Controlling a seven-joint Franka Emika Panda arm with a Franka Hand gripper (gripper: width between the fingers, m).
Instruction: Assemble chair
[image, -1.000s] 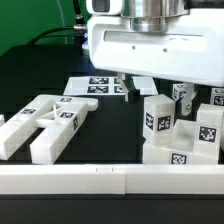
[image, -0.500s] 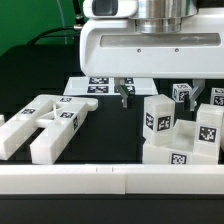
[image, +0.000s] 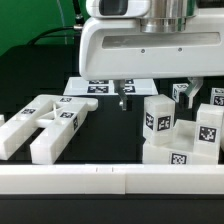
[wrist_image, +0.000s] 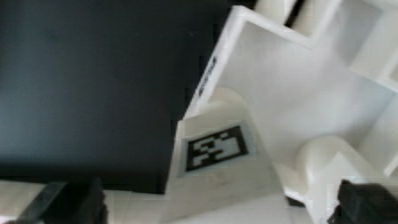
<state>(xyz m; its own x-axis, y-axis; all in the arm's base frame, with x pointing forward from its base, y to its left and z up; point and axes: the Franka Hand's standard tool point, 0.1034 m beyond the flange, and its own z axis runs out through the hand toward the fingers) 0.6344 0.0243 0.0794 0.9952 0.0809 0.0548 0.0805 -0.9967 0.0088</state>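
The chair is in loose white parts with tag stickers. A slotted panel (image: 45, 122) lies flat at the exterior view's left. A blocky stack of parts (image: 180, 132) stands at the exterior view's right. My gripper (image: 156, 92) hangs over the back of that stack. It is open, with one dark finger (image: 122, 97) left of the stack and the other behind it. In the wrist view a white tagged part (wrist_image: 217, 148) fills the space below my gripper (wrist_image: 222, 206). The fingertips (wrist_image: 80, 205) stand wide apart and hold nothing.
The marker board (image: 95, 86) lies flat on the black table behind the parts. A white rail (image: 110, 180) runs along the front edge. A small tagged cube (image: 181, 94) sits at the back right.
The gripper body has turned about its vertical axis, and its height has not changed. The parts have not moved.
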